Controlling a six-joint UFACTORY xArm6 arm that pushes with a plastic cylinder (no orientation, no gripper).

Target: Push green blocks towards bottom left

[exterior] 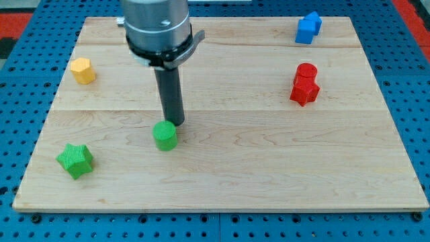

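A green star block [74, 160] lies near the board's bottom left corner. A green cylinder block [165, 136] stands left of the board's middle, lower down. My tip [175, 124] is right behind the cylinder, at its upper right edge, touching or almost touching it. The rod rises from there toward the view's top and hides part of the board behind it.
A yellow block [82, 70] sits at the upper left. Two red blocks [304, 84] stand together at the right. A blue block [308, 27] sits at the top right corner. The wooden board [269, 168] ends in edges on all sides.
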